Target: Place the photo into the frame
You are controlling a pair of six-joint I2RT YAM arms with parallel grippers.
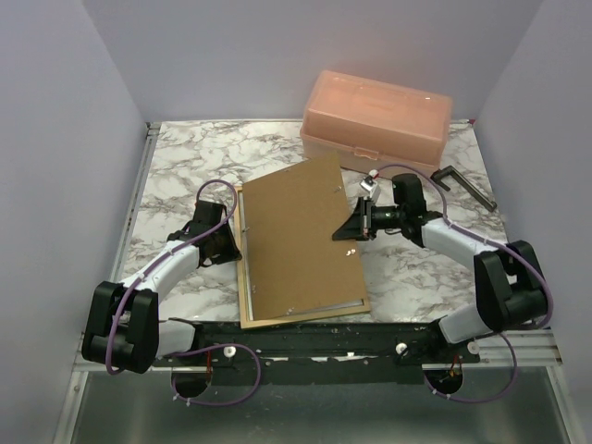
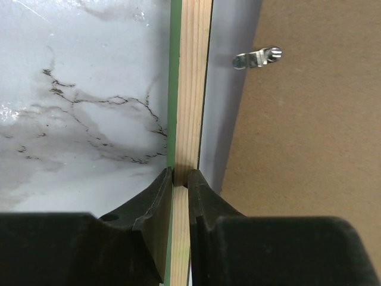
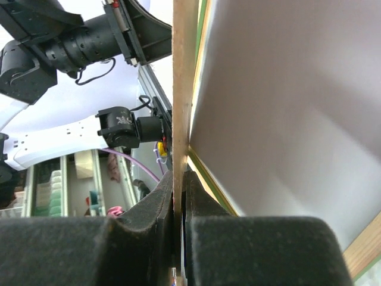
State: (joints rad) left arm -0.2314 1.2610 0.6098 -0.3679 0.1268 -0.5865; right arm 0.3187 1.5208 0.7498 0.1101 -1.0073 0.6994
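left gripper (image 2: 180, 176): pressed together on the left rail of the thin rectangular frame (image 1: 243, 277), pinching the pale wood between both pads. frame flat on the white marble-patterned table (image 1: 176, 166), wood back up, green along the outer side.

right gripper (image 3: 178, 179): clamped tight on the right edge of the brown hardboard backing panel (image 1: 301, 240). panel skewed over the frame, upper corner overhanging toward the peach plastic box (image 1: 375, 116); small metal clip (image 2: 257, 58) on its upper face.

large paper photo (image 3: 286, 119): inside the frame, plain white reverse up, beneath the panel. visible as a pale strip between wood rail and hardboard in the left wrist view, and as a broad white sheet angling away from the panel in the right wrist view. printed side hidden.

dark l-shaped bar (image 1: 465, 185): on the table just right of the box.
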